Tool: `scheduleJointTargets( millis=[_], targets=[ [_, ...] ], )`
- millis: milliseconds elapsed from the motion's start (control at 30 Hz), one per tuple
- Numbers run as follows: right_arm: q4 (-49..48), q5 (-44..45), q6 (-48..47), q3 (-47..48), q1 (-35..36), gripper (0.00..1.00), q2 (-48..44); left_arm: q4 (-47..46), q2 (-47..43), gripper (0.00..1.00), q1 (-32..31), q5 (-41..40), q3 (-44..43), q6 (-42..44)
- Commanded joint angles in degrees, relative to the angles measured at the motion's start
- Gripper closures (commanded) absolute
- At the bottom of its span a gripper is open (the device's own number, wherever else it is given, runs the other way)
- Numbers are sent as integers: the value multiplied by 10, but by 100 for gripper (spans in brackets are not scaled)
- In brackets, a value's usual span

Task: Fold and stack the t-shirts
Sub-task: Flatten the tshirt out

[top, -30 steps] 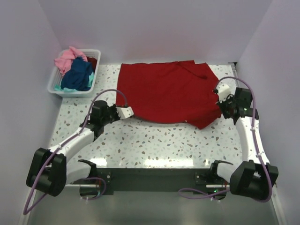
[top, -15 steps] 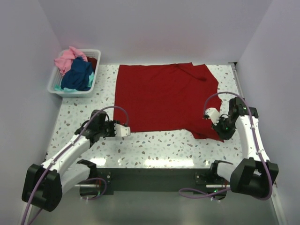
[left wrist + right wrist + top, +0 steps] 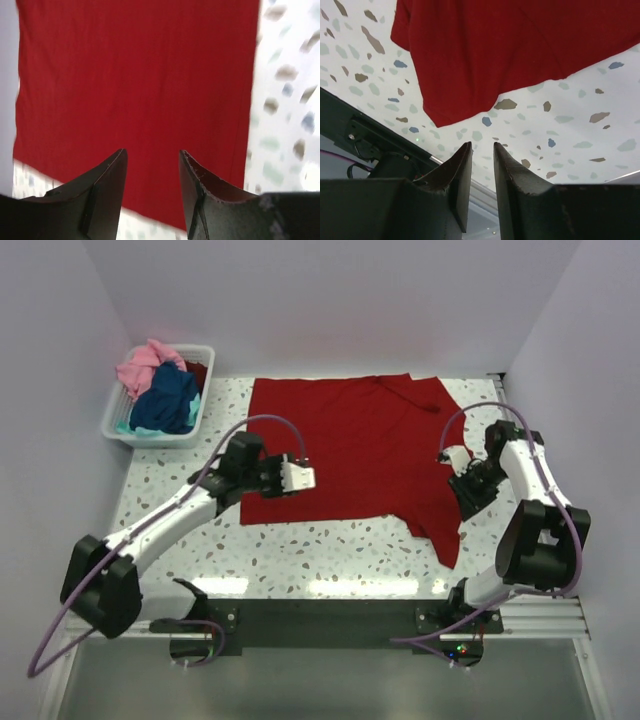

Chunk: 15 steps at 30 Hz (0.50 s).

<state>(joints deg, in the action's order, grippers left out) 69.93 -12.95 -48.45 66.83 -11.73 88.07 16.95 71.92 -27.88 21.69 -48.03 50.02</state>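
A large deep red t-shirt [image 3: 350, 445] lies spread flat on the speckled table [image 3: 330, 550], one sleeve [image 3: 448, 535] trailing toward the near edge. My left gripper [image 3: 305, 478] hovers over the shirt's near left part, open, with only red cloth [image 3: 140, 75] showing below the gap [image 3: 151, 152]. My right gripper [image 3: 467, 498] hangs at the shirt's right side, pointing toward the near edge. It is open a little and empty [image 3: 482, 145], with the sleeve end [image 3: 465, 65] beyond its tips. Pink [image 3: 140, 365], navy blue [image 3: 168, 398] and teal [image 3: 125, 426] t-shirts sit bunched in the basket.
The white slatted basket [image 3: 203, 350] stands at the far left corner. Pale walls close in the table on the left, back and right. A dark rail [image 3: 330, 620] with the arm bases runs along the near edge.
Both grippers dragged the red shirt toward the near edge, then opened and let it go. The left one has moved up over the shirt and the right one has moved lower at the right side.
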Motion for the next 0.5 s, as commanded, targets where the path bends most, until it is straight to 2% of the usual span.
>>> scheduleJointTargets(
  millis=[0,67,167,333,467],
  targets=[
    [-3,-24,61,51,12,72,8,-81,85,51,-95,57,-63,-40],
    [-12,-25,84,60,14,74,43,-113,152,52,-162,56,-86,-41],
    [-26,-24,139,86,14,79,111,-189,244,56,-225,70,-139,-24],
    [-17,-37,170,125,14,81,173,-294,366,60,-291,82,-188,3],
    [-15,-29,186,133,14,82,189,-346,423,61,-330,83,-215,13]
  ],
)
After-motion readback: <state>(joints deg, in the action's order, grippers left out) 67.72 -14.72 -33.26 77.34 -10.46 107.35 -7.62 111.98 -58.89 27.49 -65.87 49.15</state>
